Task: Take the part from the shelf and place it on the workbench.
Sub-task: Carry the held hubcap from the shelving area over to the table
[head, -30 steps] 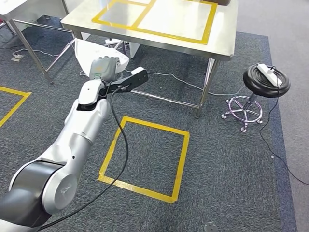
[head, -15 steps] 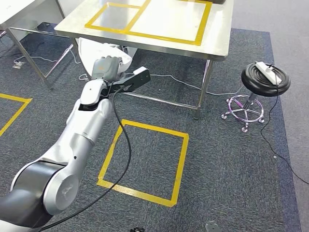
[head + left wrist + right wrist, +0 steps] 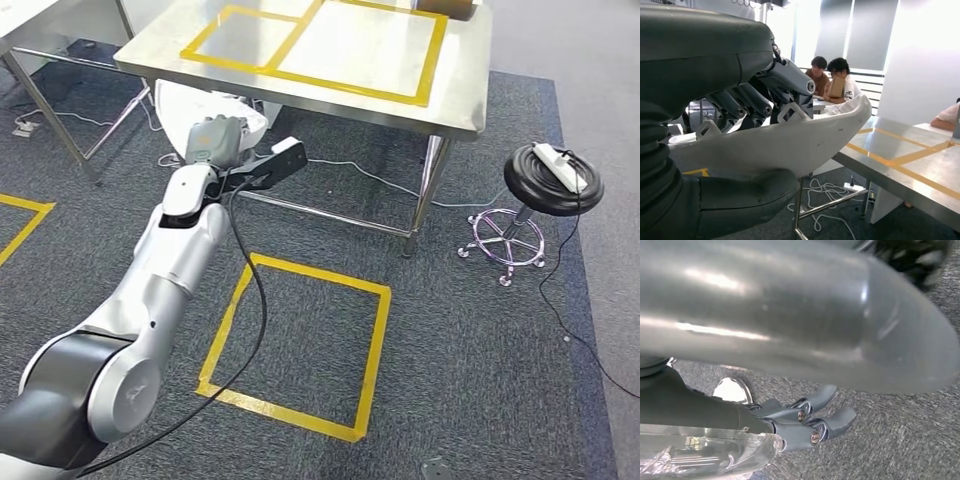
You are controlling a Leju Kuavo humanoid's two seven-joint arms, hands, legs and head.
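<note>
- The steel bench (image 3: pixel 453 95) stands on dark grey carpet (image 3: pixel 468 360); yellow tape on its top marks out two rectangles side by side.
- Near the bench's front edge, the left hand (image 3: pixel 215 140) grips the white part (image 3: pixel 177 105), thumb under it and fingers (image 3: pixel 753 97) over its top; the part's tip reaches toward the bench corner in the left wrist view.
- On the carpet in front of the bench lies a square of yellow tape (image 3: pixel 298 335).
- Beside the bench's front leg stands a black round stool (image 3: pixel 553 180) with a white power strip (image 3: pixel 558 165) on its seat.
- Beyond the bench, people sit at a far table before bright windows.
- The right hand (image 3: pixel 806 420) hangs over the carpet, fingers loosely apart, holding nothing.
</note>
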